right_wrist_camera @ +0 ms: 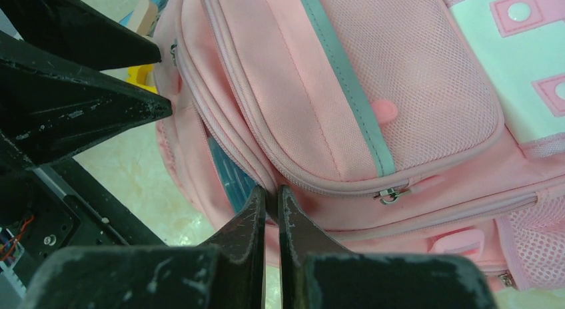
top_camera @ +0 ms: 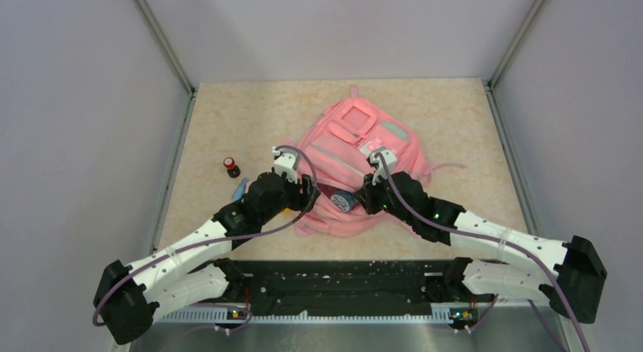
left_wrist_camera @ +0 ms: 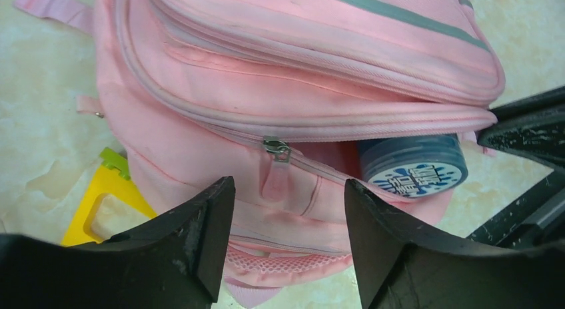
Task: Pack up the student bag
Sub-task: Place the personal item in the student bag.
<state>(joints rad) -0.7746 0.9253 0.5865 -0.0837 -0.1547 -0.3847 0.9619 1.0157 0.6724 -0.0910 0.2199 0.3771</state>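
The student bag (top_camera: 356, 151) is a pink backpack lying flat mid-table, its main zip open at the near end. A round blue container (left_wrist_camera: 412, 168) with a blue-and-white lid sits in that opening (top_camera: 343, 199). My left gripper (left_wrist_camera: 286, 202) is open just in front of the bag's near edge, with nothing between its fingers; the zip pull (left_wrist_camera: 276, 149) hangs beyond them. My right gripper (right_wrist_camera: 272, 196) is shut, pinching the pink fabric rim of the opening, and in the top view the right gripper (top_camera: 365, 194) is at the bag's near right side.
A yellow plastic piece (left_wrist_camera: 100, 202) lies against the bag's left side. A small dark bottle with a red cap (top_camera: 230, 167) and a light blue item (top_camera: 239, 188) stand on the table left of the bag. Grey walls enclose the table.
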